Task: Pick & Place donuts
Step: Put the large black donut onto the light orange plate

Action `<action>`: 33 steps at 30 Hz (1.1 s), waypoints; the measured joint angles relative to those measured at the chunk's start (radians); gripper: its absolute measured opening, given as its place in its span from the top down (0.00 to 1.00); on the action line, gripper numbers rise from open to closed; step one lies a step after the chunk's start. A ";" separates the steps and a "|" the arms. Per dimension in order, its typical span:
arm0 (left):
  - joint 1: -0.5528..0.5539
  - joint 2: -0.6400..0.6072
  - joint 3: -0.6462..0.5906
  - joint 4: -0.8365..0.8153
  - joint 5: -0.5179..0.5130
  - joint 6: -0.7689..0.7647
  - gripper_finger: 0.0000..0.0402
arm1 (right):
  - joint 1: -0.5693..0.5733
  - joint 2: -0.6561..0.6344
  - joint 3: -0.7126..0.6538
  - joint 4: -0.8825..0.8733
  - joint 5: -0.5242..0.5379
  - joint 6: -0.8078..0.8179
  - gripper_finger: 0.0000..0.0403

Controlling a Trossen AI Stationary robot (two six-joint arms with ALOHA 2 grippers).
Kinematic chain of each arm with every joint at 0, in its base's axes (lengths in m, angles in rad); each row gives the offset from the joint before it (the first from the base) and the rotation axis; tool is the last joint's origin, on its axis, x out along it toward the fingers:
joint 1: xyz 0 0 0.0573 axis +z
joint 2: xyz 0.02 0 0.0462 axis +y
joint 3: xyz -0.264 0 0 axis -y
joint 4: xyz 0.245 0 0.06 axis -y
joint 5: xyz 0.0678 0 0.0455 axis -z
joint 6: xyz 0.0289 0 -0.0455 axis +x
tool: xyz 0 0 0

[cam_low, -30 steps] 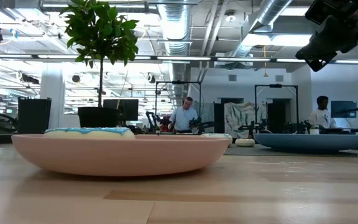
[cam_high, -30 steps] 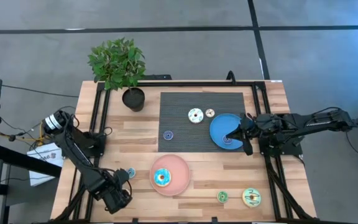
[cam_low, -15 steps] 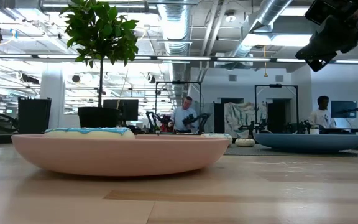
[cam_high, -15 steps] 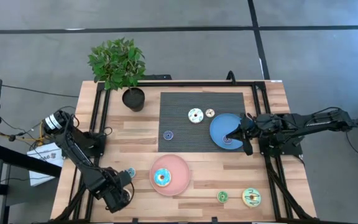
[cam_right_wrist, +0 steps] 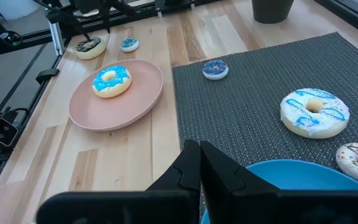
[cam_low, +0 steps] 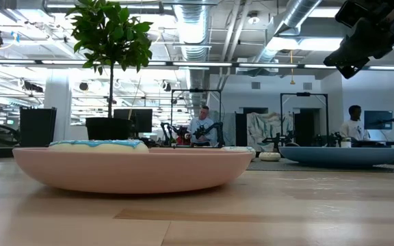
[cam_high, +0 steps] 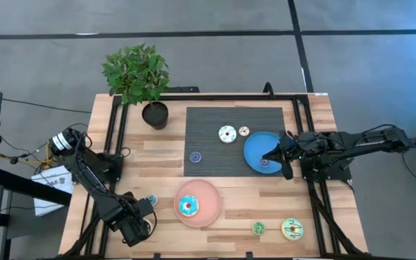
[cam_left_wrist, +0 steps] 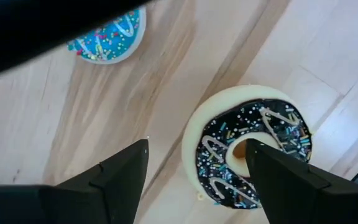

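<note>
Dark-frosted donut point(cam_left_wrist: 248, 155), seemingly partly behind left hand point(cam_left_wrist: 194, 171).

Robotics lab: exposed ducts point(cam_low: 204, 27), workstations.

The dark donut point(cam_left_wrist: 248, 155) is partly hidden behind the left gripper's point(cam_high: 137, 230) finger, and from above the arm covers it. The blue plate point(cam_right_wrist: 291, 180) is cut off at the edge

Nine toy donuts lie flat, one of them on the blue plate. A blue-frosted donut point(cam_high: 188, 206) sits on the pink plate point(cam_high: 211, 204). At its 9 o'clock lie a small blue one point(cam_high: 152, 200) and a dark-sprinkled one point(cam_left_wrist: 248, 154). On the mat point(cam_high: 208, 123) at 12 o'clock lie a purple one point(cam_high: 196, 156), a white one point(cam_high: 227, 133) and a cream one point(cam_high: 243, 131). At 4 o'clock lie a small green one point(cam_high: 258, 228) and a green-yellow one point(cam_high: 292, 229).
</note>
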 joint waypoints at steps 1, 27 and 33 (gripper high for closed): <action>0.000 0.000 0.000 0.000 -0.002 0.010 0.35 | 0.000 0.000 0.000 0.000 0.000 0.000 1.00; -0.002 0.159 0.004 0.073 0.062 0.068 0.36 | 0.000 0.000 0.000 0.003 0.000 0.000 1.00; -0.002 0.163 0.027 0.057 0.060 0.077 0.49 | 0.000 0.000 0.000 0.003 -0.001 0.000 1.00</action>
